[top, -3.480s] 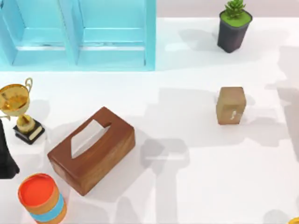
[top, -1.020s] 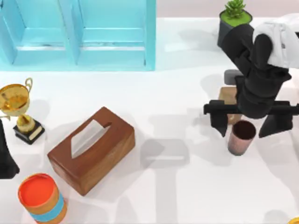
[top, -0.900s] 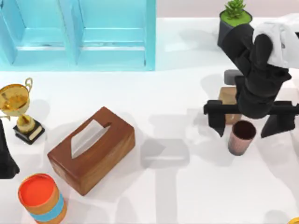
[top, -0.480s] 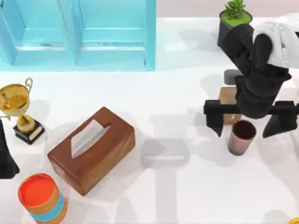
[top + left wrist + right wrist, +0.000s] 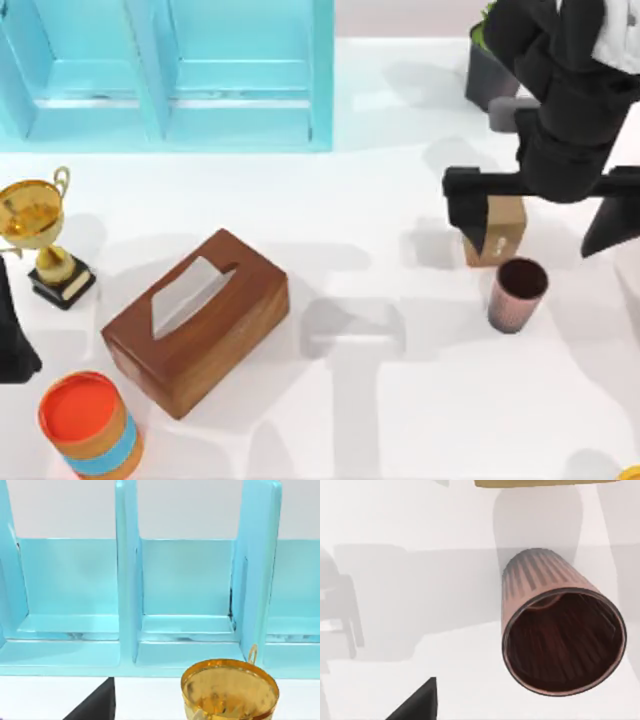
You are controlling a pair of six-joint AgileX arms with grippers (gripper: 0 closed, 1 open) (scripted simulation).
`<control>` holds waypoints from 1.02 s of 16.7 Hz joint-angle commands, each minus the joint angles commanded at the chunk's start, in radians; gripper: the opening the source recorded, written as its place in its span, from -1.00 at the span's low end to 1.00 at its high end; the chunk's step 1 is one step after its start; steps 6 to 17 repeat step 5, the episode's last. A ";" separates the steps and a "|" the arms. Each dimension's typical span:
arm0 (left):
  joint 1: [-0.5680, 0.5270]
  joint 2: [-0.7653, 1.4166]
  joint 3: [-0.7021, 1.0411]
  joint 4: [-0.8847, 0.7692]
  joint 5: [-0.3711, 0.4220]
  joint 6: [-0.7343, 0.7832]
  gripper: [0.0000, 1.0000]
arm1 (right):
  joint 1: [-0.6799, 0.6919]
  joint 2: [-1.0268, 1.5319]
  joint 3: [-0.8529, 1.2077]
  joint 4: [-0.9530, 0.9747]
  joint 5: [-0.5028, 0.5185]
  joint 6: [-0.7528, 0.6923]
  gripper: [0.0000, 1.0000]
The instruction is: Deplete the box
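On the right side of the white table (image 5: 400, 420), the right gripper (image 5: 545, 205) hangs above the surface with its two black fingers (image 5: 470, 215) spread wide apart and nothing between them. One finger overlaps the small tan wooden block (image 5: 500, 232) from the overhead camera; whether it touches the block I cannot tell. Just in front of the block stands a ribbed copper-coloured cup (image 5: 517, 293), upright, open mouth up, apart from both fingers. From the right wrist camera the cup (image 5: 562, 640) has a dark, hollow interior, and an edge of the tan block (image 5: 545, 482) lies beyond it.

Left of centre lies the brown wooden tissue box (image 5: 195, 320), set at an angle, with a white tissue (image 5: 185, 295) showing through the slot in its lid. Well apart from the right gripper, it stands untouched.

At the far left edge a gold trophy cup on a dark base (image 5: 40, 235) stands near the box, and an orange-lidded canister with a blue band (image 5: 90, 425) sits at the front left. A light blue shelf unit (image 5: 165, 75) runs along the back left, and a dark pot holding a green plant (image 5: 487, 72) stands at the back right, partly behind the right arm.

The left arm is parked at the table's left edge; its wrist camera faces the blue shelf compartments (image 5: 185, 605) with the gold trophy's bowl (image 5: 230, 690) in front.
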 joint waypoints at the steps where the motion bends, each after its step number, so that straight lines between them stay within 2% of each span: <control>1: 0.000 0.000 0.000 0.000 0.000 0.000 1.00 | 0.000 -0.009 0.030 -0.037 -0.001 -0.001 1.00; 5: 0.000 0.000 0.000 0.000 0.000 0.000 1.00 | -0.002 -0.033 0.100 -0.113 -0.002 -0.002 1.00; 17: 0.000 0.000 0.000 0.000 0.000 0.000 1.00 | -0.002 -0.033 0.100 -0.113 -0.002 -0.002 1.00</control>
